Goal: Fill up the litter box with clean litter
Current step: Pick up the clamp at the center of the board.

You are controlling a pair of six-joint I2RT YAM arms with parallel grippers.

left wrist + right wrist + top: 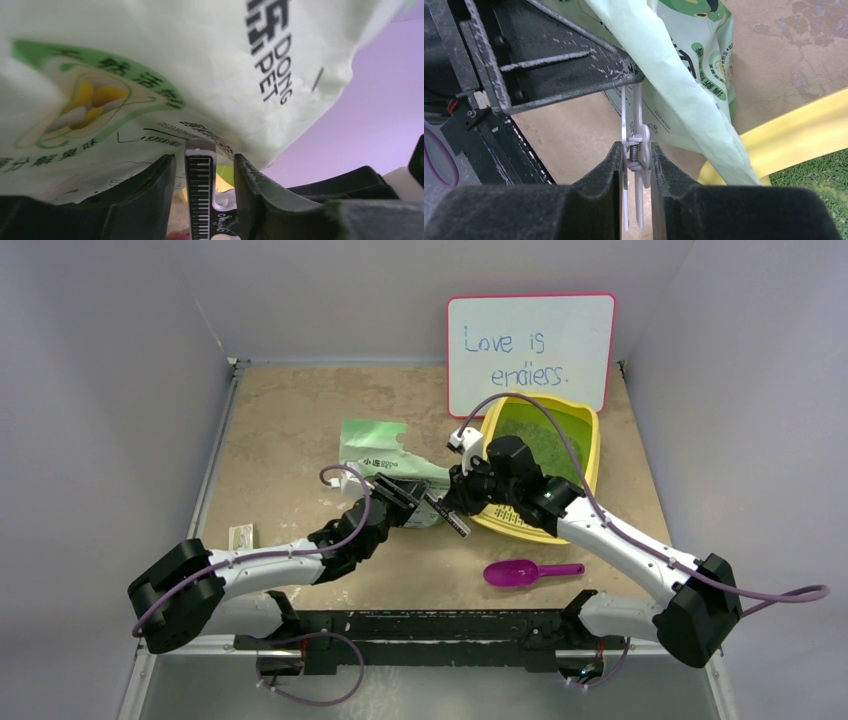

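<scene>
The yellow litter box (592, 455) stands right of centre and holds green litter (545, 440); its rim (794, 130) and litter (824, 175) show in the right wrist view. The pale green bag (375, 445) lies left of the box. My right gripper (455, 502) (634, 147) is shut on a piano-key clip (633, 120) at the bag's near edge (684, 75). My left gripper (405, 500) (202, 160) is open at the same edge of the bag (150, 60). The clip (200, 190) stands between its jaws, close against the right-hand one.
A magenta scoop (520, 572) lies on the table in front of the litter box. A white red-framed board (530, 350) leans on the back wall. A small pale packet (240, 537) lies at the left edge. Walls close in both sides.
</scene>
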